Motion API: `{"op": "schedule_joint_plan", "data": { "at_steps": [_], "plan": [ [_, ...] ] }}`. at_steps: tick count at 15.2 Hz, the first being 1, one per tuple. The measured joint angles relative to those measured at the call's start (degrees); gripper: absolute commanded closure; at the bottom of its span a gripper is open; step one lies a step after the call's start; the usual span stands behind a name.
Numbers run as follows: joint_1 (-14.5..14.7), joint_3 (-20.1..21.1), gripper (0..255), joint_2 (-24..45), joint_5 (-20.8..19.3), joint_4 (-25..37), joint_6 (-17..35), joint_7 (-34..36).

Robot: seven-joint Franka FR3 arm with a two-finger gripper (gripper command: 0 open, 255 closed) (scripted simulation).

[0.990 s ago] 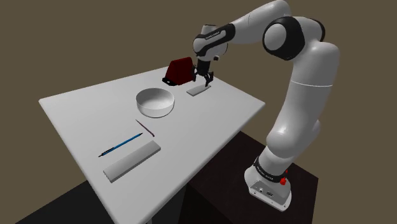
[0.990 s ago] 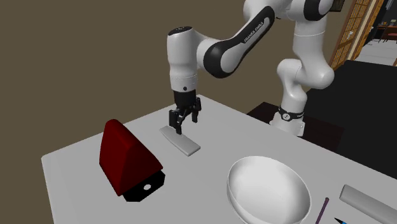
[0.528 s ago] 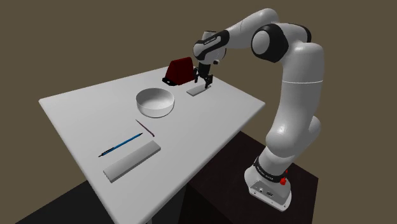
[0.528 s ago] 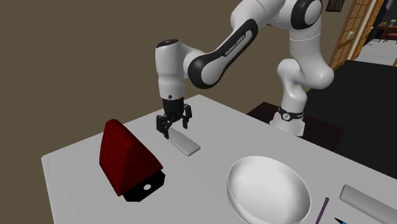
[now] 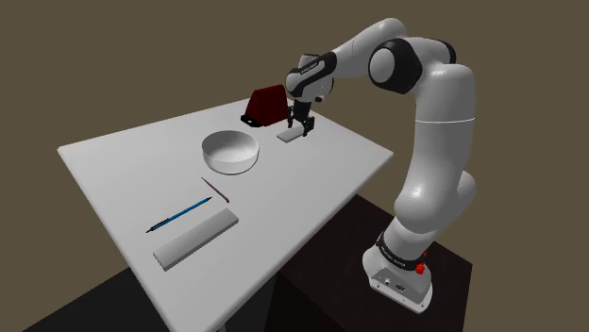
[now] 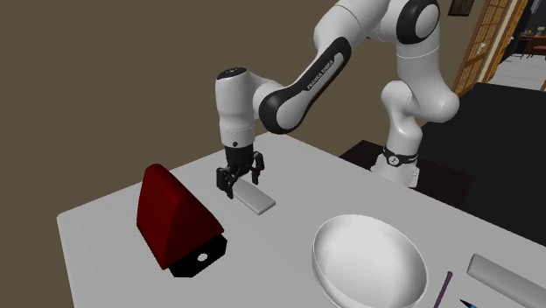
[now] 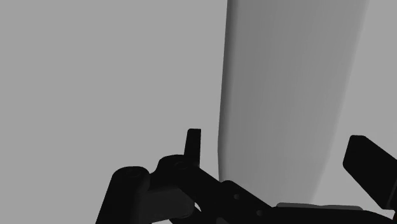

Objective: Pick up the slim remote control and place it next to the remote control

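A small flat grey slim remote [image 5: 294, 135] [image 6: 255, 200] lies on the white table [image 5: 123, 160] next to a dark red wedge. My black gripper [image 5: 302, 125] [image 6: 240, 178] hangs low over the remote's end nearest the wedge, pointing straight down. It is open. In the wrist view the gripper [image 7: 280, 159] straddles the grey remote [image 7: 286, 95], one finger on each side of it, neither touching. A longer grey remote control [image 5: 194, 238] [image 6: 507, 278] lies far off, near the table's front edge in the shoulder view.
A dark red wedge on a black base [image 5: 266, 105] [image 6: 173, 217] stands close beside the gripper. A white bowl [image 5: 229, 151] [image 6: 370, 262] sits mid-table. A blue pen [image 5: 179, 215] and a thin dark red stick [image 5: 216, 190] lie between bowl and long remote.
The gripper has slid along the slim remote toward the red wedge and come lower over its end. Its fingers stay open; the remote has not moved.
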Motion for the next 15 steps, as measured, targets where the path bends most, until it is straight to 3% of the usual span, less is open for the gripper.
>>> {"op": "schedule_joint_plan", "data": {
  "at_steps": [3, 4, 15],
  "plan": [
    [0.0, 0.0, 0, 0.0, 0.0, 0.0, 0.0, 0.0],
    [0.0, 0.0, 255, 0.0, 0.0, 0.0, 0.0, 0.0],
    [0.0, 0.0, 255, -0.1, 0.0, 0.1, -0.3, 0.0]
  ]
}}
